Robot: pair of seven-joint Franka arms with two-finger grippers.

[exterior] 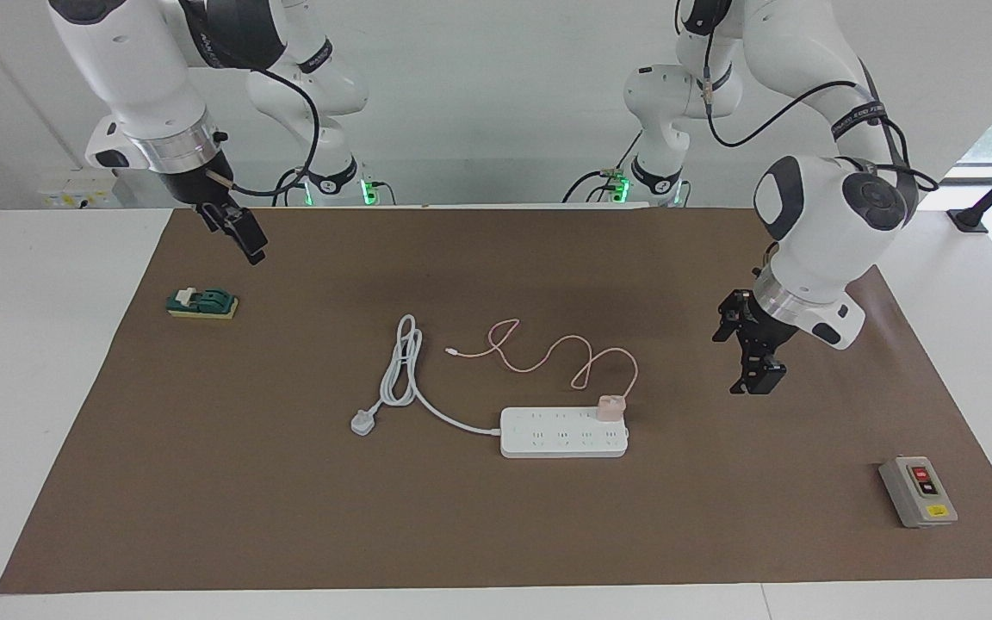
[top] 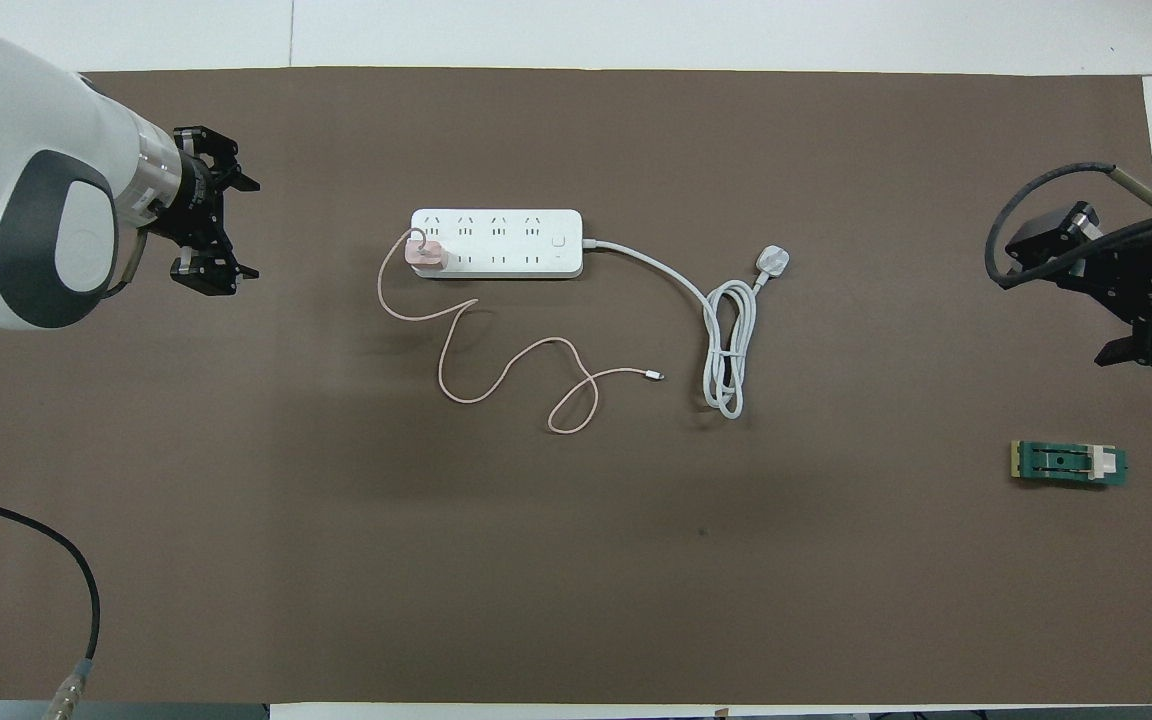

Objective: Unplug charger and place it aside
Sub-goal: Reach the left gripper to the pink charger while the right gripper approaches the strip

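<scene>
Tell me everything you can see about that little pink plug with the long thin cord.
The small pale-pink cube-shaped charger looks like smooth plastic. It stands plugged into the white multi-socket power strip, in an end socket toward the left arm's side, in the row nearer the robots. Its thin pink cable leaves the cube and snakes in loose loops over the brown mat toward the robots, ending in a small connector tip. No gripper touches it.

The mat (exterior: 289,499) looks like matt brown paper. The strip (exterior: 563,433) is smooth white plastic, the charger (exterior: 610,407) pale pink plastic. The arms have glossy white shells.
</scene>
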